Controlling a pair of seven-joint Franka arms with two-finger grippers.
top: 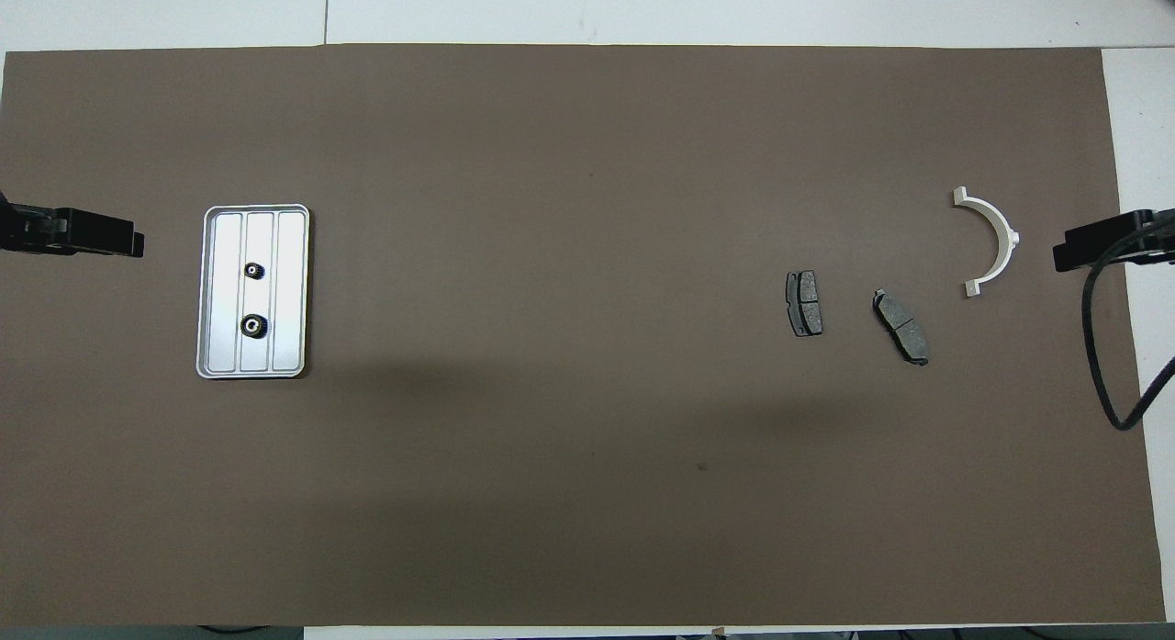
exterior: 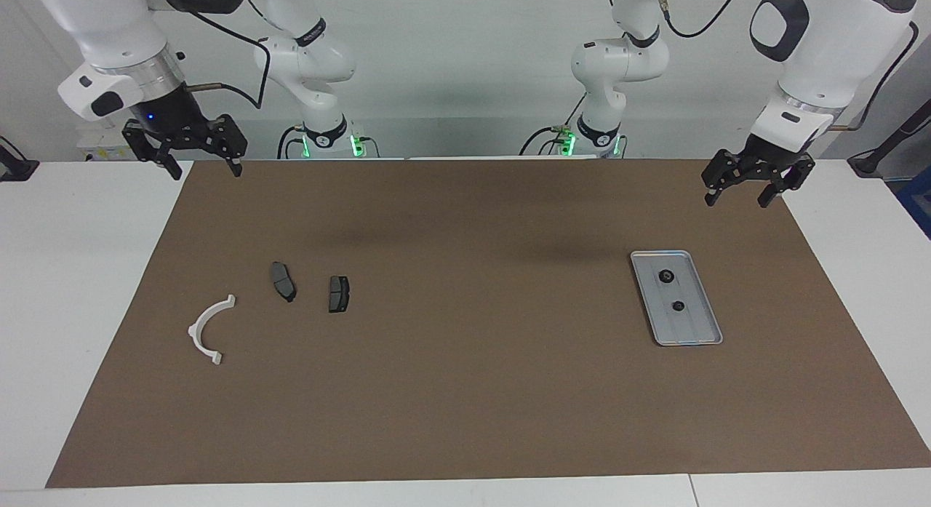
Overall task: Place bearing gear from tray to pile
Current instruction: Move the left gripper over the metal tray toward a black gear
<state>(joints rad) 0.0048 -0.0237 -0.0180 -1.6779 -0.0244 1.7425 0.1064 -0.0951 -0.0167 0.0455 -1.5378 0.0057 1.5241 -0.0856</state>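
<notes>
Both black two-finger grippers hang empty with fingers spread apart: the left gripper (exterior: pixel 748 188) over the brown mat's (exterior: pixel 465 390) edge near the ridged silver metal tray (exterior: pixel 697 337), the right gripper (exterior: pixel 195 158) over the mat's opposite edge. Two small dark round bearing gears (exterior: pixel 666 276) lie in the tray. Well apart, toward the right arm's end, lies the pile: a white plastic half-ring bracket (exterior: pixel 205 326) and two flat dark grey brake pads (exterior: pixel 283 281).

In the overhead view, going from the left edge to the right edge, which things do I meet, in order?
left pincer → tray holding two bearing gears → first brake pad → second brake pad → white half-ring bracket → right pincer
</notes>
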